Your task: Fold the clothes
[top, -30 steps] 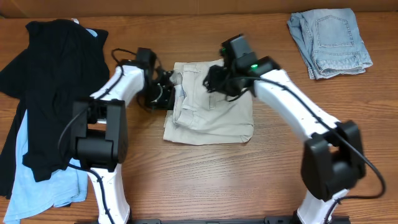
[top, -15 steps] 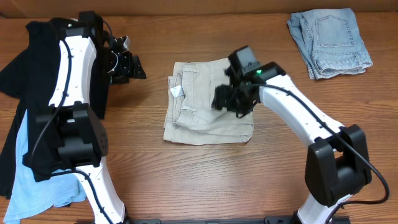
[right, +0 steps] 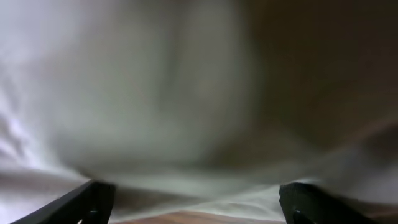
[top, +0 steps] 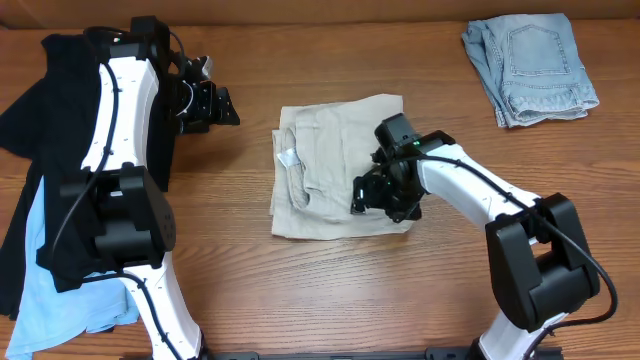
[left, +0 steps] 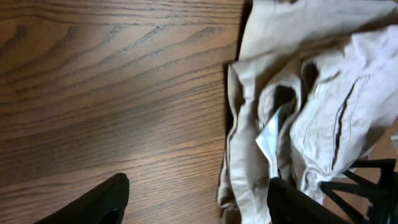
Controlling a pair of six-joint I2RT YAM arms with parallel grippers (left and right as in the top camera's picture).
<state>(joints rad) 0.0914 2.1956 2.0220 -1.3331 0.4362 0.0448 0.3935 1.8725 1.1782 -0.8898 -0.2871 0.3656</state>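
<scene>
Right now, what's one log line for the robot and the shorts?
shorts: folded | left gripper: open, apart, left of shorts | right gripper: open, over shorts' near right corner

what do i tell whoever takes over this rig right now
Left gripper: open, empty, over the table left of the khaki shorts.
Right gripper: open, low over the shorts' near right corner; its wrist view is blurred.
Done: khaki shorts folded into a rough rectangle mid-table; denim shorts folded at far right.
Left to do: black top and light-blue shirt lie heaped, unfolded, at the left.
</scene>
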